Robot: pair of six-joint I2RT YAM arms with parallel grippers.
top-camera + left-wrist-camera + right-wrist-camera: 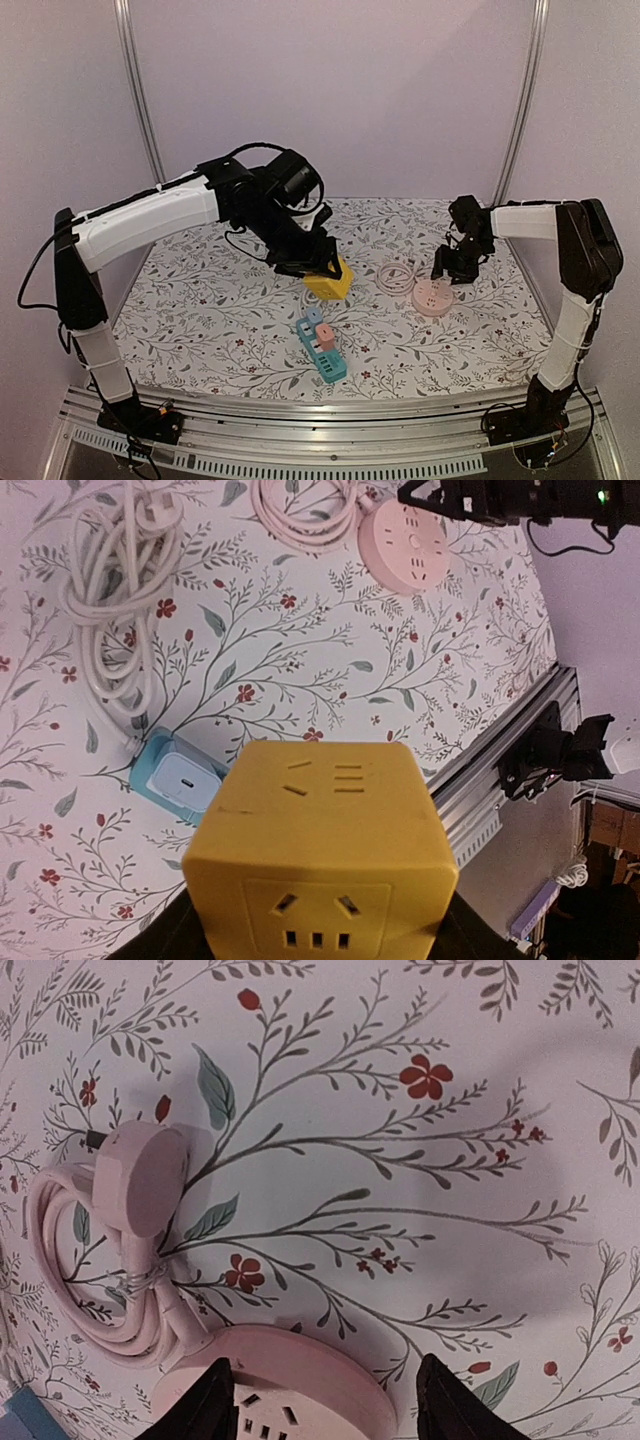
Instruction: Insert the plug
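1. Floral surface point(200, 300): the pink plug point(140, 1185) lies near the round pink socket point(310, 1380).
2. Left fingers point(312, 264) clamp the yellow socket cube point(320, 840); best held level.
3. Right fingers point(205, 1410) straddle the round pink socket; I cannot tell whether they grip it. Centre them before squeezing.

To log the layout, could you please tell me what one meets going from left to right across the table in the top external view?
In order: yellow cube-shaped plastic socket block → coiled pale pink cable → round pink plastic power socket.
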